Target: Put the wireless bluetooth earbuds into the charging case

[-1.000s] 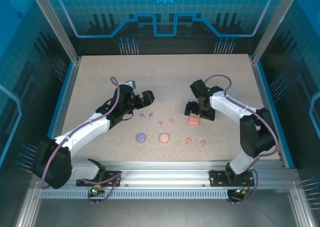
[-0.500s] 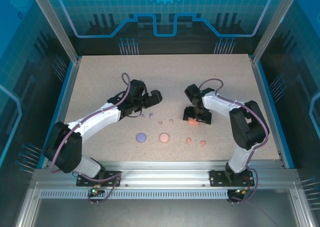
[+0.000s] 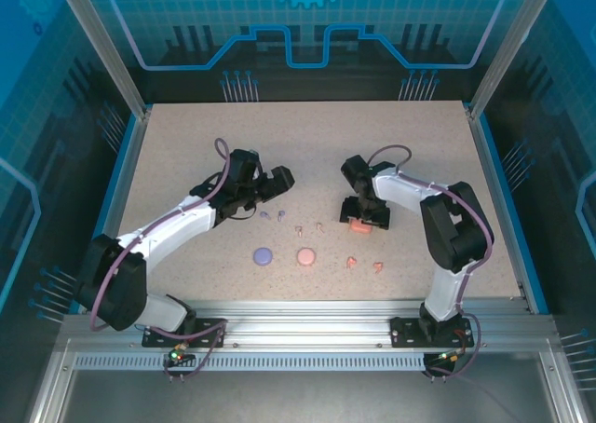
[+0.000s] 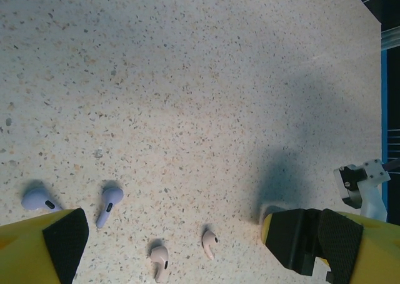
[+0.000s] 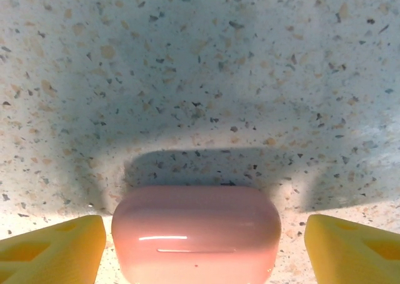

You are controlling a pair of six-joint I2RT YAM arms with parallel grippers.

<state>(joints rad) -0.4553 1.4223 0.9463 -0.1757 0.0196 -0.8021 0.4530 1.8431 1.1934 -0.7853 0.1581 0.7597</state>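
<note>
A coral charging case (image 5: pixel 195 231) lies shut on the table, and my right gripper (image 5: pixel 203 249) stands open astride it with a small gap at each yellow finger (image 5: pixel 53 249). From above, that coral case (image 3: pixel 359 225) peeks out under the right gripper (image 3: pixel 363 218). My left gripper (image 4: pixel 181 246) is open and empty behind the two pale pink earbuds (image 4: pixel 209 241), with the two purple earbuds (image 4: pixel 109 202) to their left. The left gripper (image 3: pixel 272 184) hovers just behind the purple earbuds (image 3: pixel 264 215). Two coral earbuds (image 3: pixel 351 262) lie nearer the front.
A round purple case (image 3: pixel 263 254) and a pink case (image 3: pixel 305 256) sit shut in front of the earbuds. The speckled table (image 3: pixel 186 143) is walled by blue rails at the left and right edges.
My right gripper has come down and toward the left over the coral case, its jaws narrowing around it. The left gripper swung slightly right, then back, staying open.
</note>
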